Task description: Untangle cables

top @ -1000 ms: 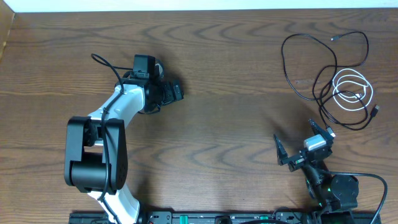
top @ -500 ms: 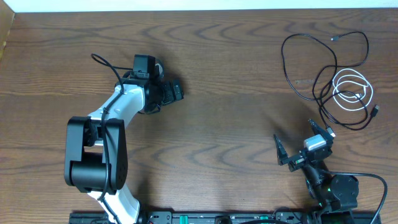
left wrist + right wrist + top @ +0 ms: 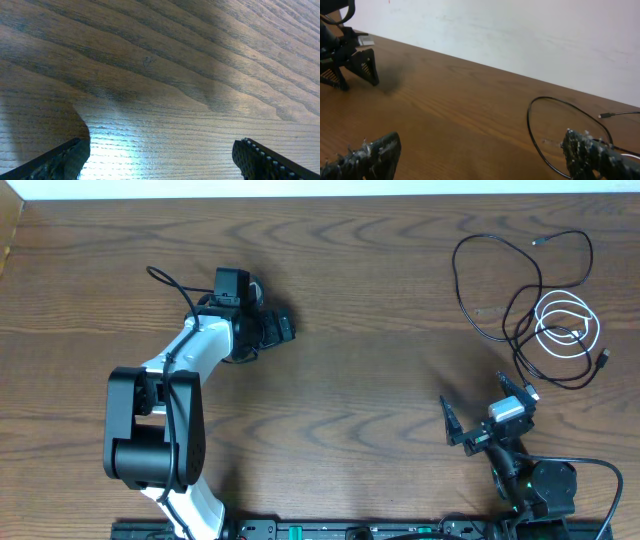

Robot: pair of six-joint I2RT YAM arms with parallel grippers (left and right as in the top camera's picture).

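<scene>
Nothing is seen to have moved since a second ago. Left gripper (image 3: 283,328) is held wide open, nothing gripped, low over the table (image 3: 400,300) at upper left of centre. Right gripper (image 3: 478,408) is spread wide too, empty, at lower right. Black cable (image 3: 457,280) is sprawled at upper right; white cable (image 3: 597,332) is coiled among its loops, overlapped by them.

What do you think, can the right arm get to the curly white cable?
Probably yes. The right gripper is open, and only some of the black cable lies between it and the white cable. The black cable crosses it, though, so both might get caught.
</scene>
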